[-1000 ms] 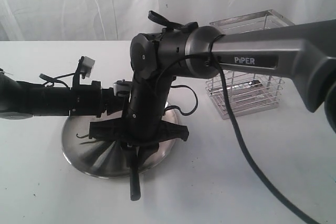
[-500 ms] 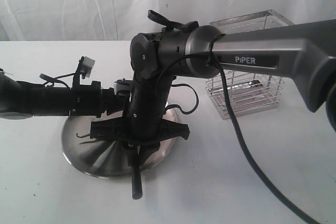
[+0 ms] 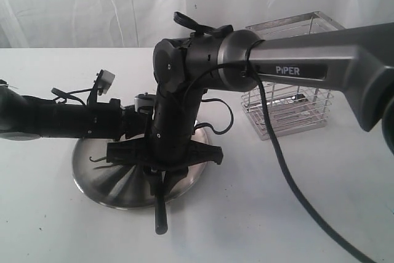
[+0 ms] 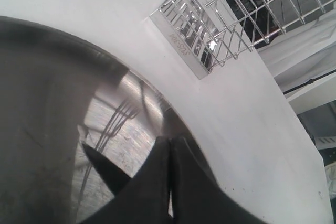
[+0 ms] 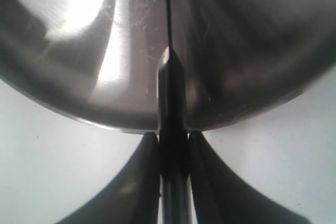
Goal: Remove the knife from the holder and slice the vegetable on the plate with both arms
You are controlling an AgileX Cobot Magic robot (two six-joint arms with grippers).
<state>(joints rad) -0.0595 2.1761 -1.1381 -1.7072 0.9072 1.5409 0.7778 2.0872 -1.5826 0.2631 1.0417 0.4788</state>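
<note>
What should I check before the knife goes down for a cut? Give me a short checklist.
1. Knife gripped by the right fingers: ok, clamped at the handle.
2. Knife out over the plate: ok, it runs across the rim.
3. Vegetable under the knife: cannot tell, no view shows it.
4. Left fingers pinning the vegetable: cannot tell. They are shut over the plate, and nothing shows between them.
5. Holder out of the way: ok, it stands apart from the plate.
</note>
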